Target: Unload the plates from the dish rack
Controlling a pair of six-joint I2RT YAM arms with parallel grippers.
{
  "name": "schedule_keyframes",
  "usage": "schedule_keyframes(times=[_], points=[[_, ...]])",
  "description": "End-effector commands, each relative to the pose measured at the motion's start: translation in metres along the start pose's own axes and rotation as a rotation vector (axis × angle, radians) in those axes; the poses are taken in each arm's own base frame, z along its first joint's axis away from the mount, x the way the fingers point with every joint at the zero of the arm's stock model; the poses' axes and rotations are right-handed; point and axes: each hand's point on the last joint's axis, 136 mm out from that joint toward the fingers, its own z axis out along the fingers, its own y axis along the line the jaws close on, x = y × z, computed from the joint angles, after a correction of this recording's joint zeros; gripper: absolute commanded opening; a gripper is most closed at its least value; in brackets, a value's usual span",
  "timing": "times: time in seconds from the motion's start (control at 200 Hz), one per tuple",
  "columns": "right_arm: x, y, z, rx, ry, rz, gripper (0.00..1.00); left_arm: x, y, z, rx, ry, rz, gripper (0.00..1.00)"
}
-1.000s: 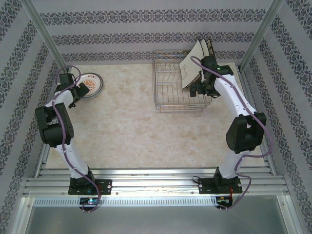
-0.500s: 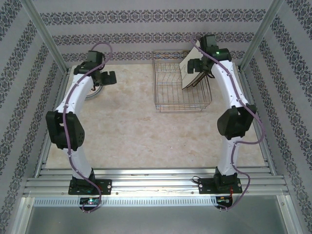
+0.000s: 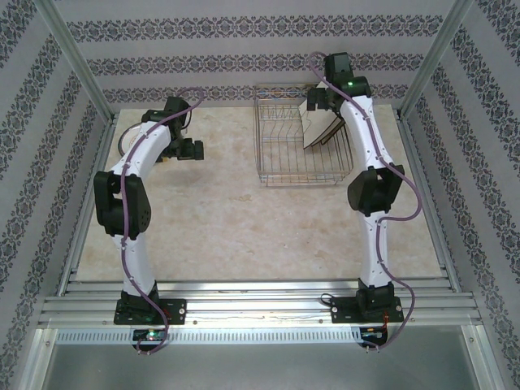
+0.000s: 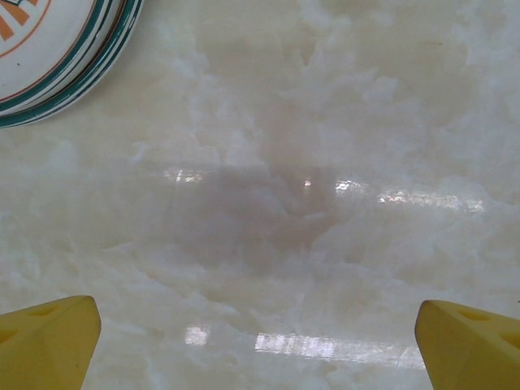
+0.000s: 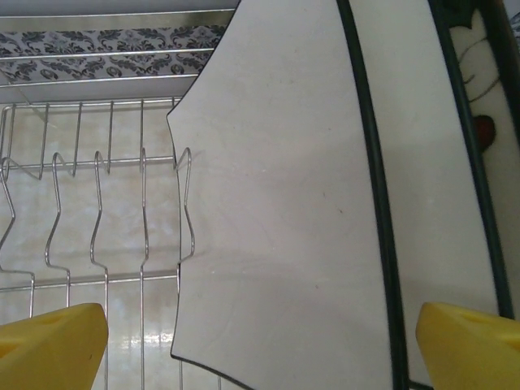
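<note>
Square cream plates [image 5: 276,227] stand on edge directly ahead of the right gripper [image 5: 260,353]. Its yellow fingertips are spread wide to either side with nothing between them, and no contact with a plate is evident. The wrist view shows dark-edged plates leaning one behind another. At least three can be made out, the rearmost bearing a flower print. All sit at the right end of the dish rack [image 5: 97,203], whose remaining divider slots to the left are bare wire. From overhead, the right arm reaches to the far end of the rack and hangs over the leaning plates.

The left gripper [image 4: 260,349] is likewise fully released and holds nothing. It hovers over the bare marble-patterned table [image 4: 284,203]. Round plates [image 4: 49,49] with teal rims and an orange pattern lie flat on the table at the upper left of that wrist view, apparently as a stack, well apart from the fingertips.

Assessment: the round plates appear to be unloaded. The square plates are all yet to be removed, and none is yet gripped. The task is judged partly complete.
</note>
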Motion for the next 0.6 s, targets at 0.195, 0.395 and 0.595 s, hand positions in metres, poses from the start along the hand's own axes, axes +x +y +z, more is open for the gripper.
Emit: schedule_keyframes(times=[0.195, 0.395, 0.595], points=[[-0.011, 0.014, 0.017, -0.065, -0.035, 0.02, 0.87, 0.013, -0.005, 0.012, 0.0, 0.064, 0.03, 1.0], [-0.013, 0.025, 0.022, -0.094, -0.046, 0.017, 0.64, 0.01, -0.003, 0.014, -0.014, 0.057, 0.026, 1.0], [-0.009, 0.03, 0.028, -0.097, -0.037, 0.024, 0.5, 0.01, -0.005, 0.014, -0.003, 0.053, 0.022, 1.0]])
